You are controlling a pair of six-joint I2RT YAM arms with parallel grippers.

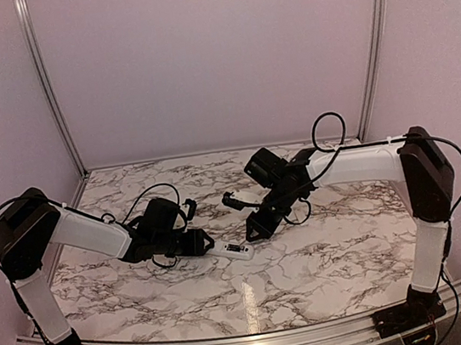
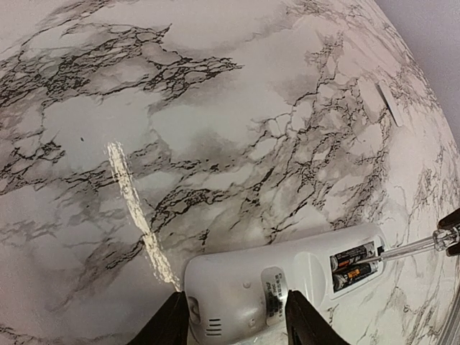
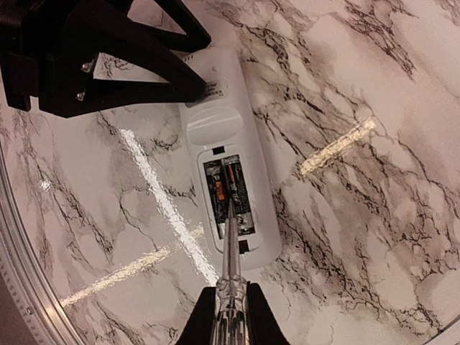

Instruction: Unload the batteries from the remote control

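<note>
The white remote control (image 2: 237,277) lies back-up on the marble table, its battery bay uncovered. Two dark batteries (image 2: 356,266) sit side by side in the bay. My left gripper (image 2: 236,302) is shut on the remote's rounded end, one finger past its end, the other over its back. My right gripper (image 3: 230,295) is shut on a thin clear-handled stick (image 3: 230,251). The stick's tip rests on the batteries (image 3: 231,190), along the seam between them. From above, the left gripper (image 1: 209,246) and right gripper (image 1: 254,231) face each other over the remote control (image 1: 238,251).
A small flat white cover piece (image 2: 389,104) lies on the table beyond the remote. The table's metal front rail (image 3: 21,287) runs well in front of the remote. Pink walls enclose the table on three sides.
</note>
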